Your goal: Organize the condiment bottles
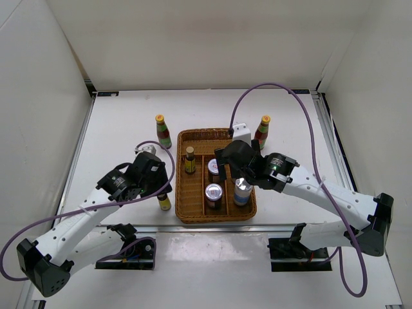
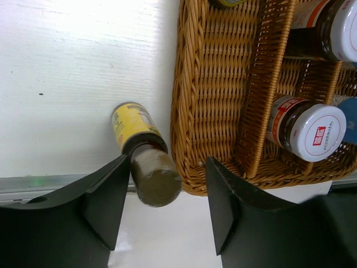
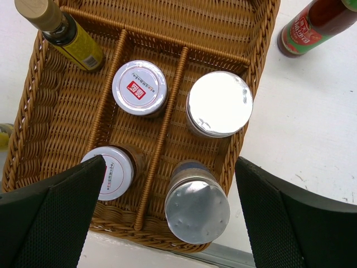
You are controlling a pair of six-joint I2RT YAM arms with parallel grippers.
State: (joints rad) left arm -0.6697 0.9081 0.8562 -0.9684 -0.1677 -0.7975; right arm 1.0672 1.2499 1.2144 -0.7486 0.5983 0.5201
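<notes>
White tabletop [image 1: 129,119] holds the small brown bottle [image 2: 139,148] upright just beside the wicker tray [image 2: 195,111], my left gripper [image 2: 167,159] straddling its cap but unclamped, so I reckon an off-ctr squeeze cd tip it; right gripper [image 3: 172,161] gapes empty over silver-lidded jars [image 3: 218,103].

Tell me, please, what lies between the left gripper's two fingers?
A small brown bottle, standing beside the wicker tray; the left wrist view shows it.
</notes>
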